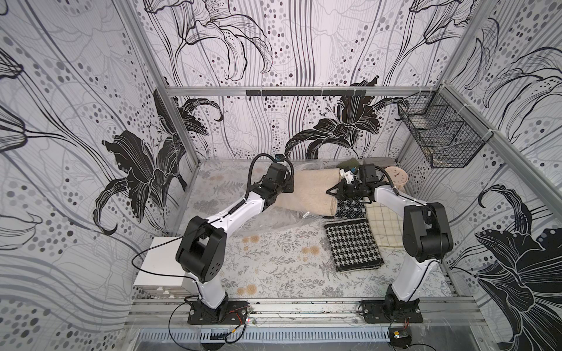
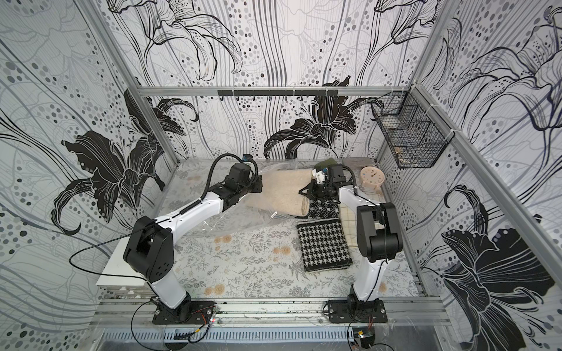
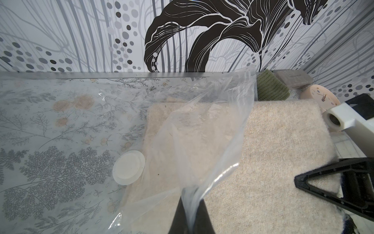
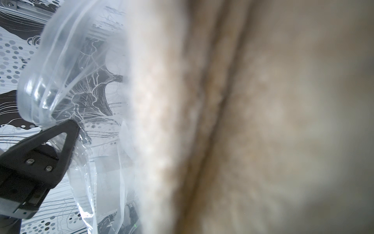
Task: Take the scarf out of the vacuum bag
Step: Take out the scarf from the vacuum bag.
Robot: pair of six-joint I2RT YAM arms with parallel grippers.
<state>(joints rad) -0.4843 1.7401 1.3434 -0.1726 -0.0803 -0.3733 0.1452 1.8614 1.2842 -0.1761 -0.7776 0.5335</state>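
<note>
Judging by the grips, the pull-out step is in hand. The left gripper (image 3: 191, 210) is pinching the vacuum bag (image 3: 202, 125) at its mouth with its jaws shut tight. The right gripper (image 1: 331, 192) appears to be clamping the scarf (image 1: 307, 188) with its jaws nearly closed. The scarf is lying at upper centre, its left part under plastic. The next move is calling for a rightward draw. The houndstooth cloth (image 1: 352, 246) and clock (image 1: 395, 176) are crowding that side, while the worktop (image 1: 273, 267) at lower centre is lying open.

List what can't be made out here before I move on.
- Right tool: fingertips unseen in right wrist view; blurred scarf fills it.
- Left tool: covered by its own wrist in top views; cut off at left wrist view's edge, pinching the vacuum bag.
- Wire basket contents: too small behind mesh in both top views.
</note>
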